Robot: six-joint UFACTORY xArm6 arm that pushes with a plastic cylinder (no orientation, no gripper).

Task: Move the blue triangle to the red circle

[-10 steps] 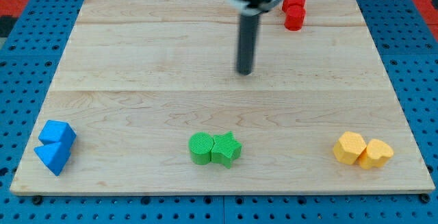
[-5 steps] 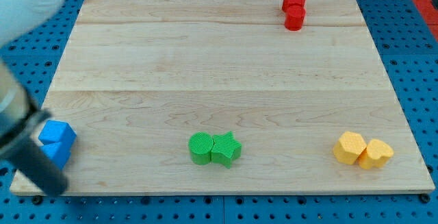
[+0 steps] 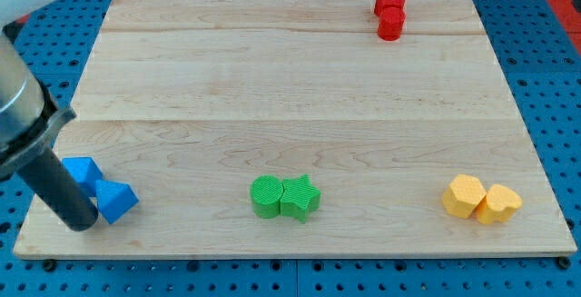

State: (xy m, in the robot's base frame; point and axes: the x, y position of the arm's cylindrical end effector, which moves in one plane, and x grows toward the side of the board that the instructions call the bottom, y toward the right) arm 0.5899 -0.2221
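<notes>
The blue triangle [image 3: 116,200] lies near the board's bottom left corner. My tip [image 3: 82,224] rests on the board just to its left, touching or almost touching it. A second blue block [image 3: 83,169] sits just above and left of the triangle, partly hidden by the rod. The red circle [image 3: 391,25] stands at the view's top right, with a red star-like block [image 3: 389,2] touching it from above. The triangle is far from the red circle.
A green circle [image 3: 267,197] and a green star [image 3: 300,196] sit together at the bottom middle. Two yellow blocks [image 3: 464,195] [image 3: 498,203] sit at the bottom right. The wooden board [image 3: 290,88] lies on a blue perforated table.
The rod swung from the top middle to the bottom left corner. It then pushed the blue triangle to the right, away from the other blue block.
</notes>
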